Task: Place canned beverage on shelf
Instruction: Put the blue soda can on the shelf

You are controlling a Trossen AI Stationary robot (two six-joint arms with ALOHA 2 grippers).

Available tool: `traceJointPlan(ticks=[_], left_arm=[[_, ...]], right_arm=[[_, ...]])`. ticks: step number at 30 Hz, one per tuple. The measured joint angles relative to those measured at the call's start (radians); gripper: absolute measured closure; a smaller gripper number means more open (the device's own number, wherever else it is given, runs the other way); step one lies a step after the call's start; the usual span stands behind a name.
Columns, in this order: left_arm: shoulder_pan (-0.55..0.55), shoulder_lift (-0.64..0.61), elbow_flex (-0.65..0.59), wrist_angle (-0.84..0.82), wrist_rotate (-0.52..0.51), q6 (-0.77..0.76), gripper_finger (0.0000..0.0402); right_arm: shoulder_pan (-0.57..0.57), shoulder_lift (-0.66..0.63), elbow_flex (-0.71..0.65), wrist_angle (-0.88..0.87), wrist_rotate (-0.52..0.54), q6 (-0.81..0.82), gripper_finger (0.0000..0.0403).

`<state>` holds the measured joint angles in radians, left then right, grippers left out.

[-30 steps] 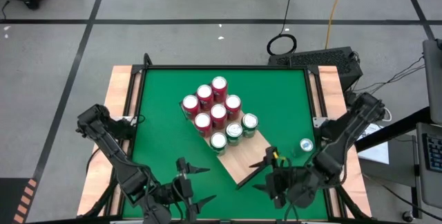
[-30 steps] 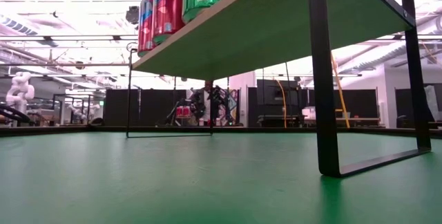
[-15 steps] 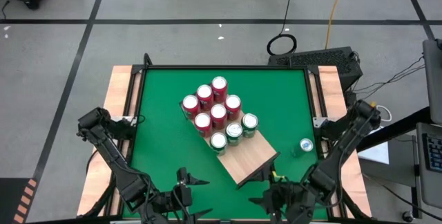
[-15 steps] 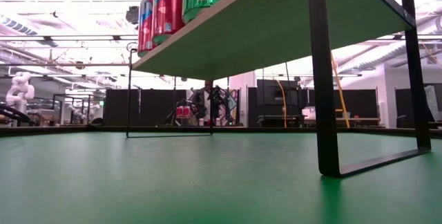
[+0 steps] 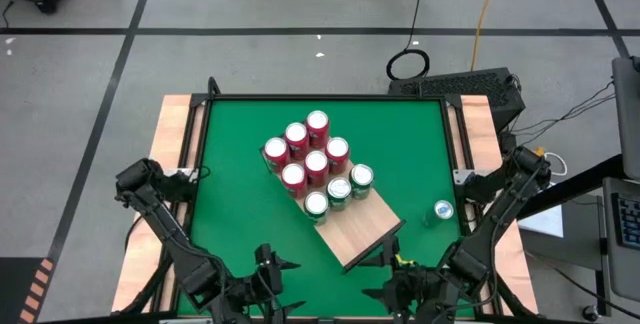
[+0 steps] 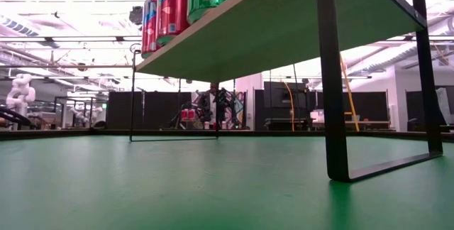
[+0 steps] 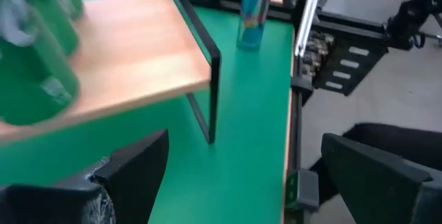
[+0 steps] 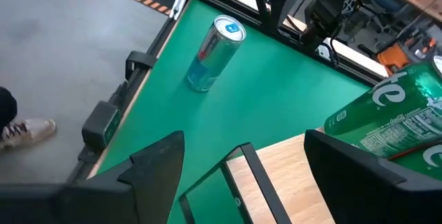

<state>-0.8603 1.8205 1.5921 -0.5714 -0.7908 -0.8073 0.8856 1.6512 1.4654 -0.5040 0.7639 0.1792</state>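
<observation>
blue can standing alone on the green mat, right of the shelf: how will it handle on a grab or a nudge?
The blue can is tall and slim, upright on a small base, so a push near its top would probably tip it. Once down, its round body should roll on the flat mat. The glossy metal wall looks slippery and possibly dentable.

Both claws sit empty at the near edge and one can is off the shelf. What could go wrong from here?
1. The blue can stands alone on the green table near its right edge; a clumsy approach by the open right claw could tip it or push it off.
2. The cans already on the shelf are tightly packed, with green cans bordering the free space; placing another could knock them.
3. The shelf's thin dark leg could snag a low claw.
</observation>
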Motion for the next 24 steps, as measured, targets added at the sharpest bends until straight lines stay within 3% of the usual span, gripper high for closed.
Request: traceJointPlan(ticks=[8, 13, 24], left_arm=[[0.009, 0.037, 0.000, -0.052, 0.076, -0.167, 0.0027], [0.009, 0.039, 0.000, -0.155, 0.127, -0.274, 0.0050], [0.021, 0.039, 0.000, -0.205, 0.251, -0.364, 0.0080]], right_arm=[[0.000, 0.000, 0.000, -0.002, -0.007, -0.068, 0.0115], [0.000, 0.000, 0.000, -0.002, -0.008, -0.068, 0.0115], [0.000, 0.000, 0.000, -0.080, -0.009, -0.028, 0.0115]])
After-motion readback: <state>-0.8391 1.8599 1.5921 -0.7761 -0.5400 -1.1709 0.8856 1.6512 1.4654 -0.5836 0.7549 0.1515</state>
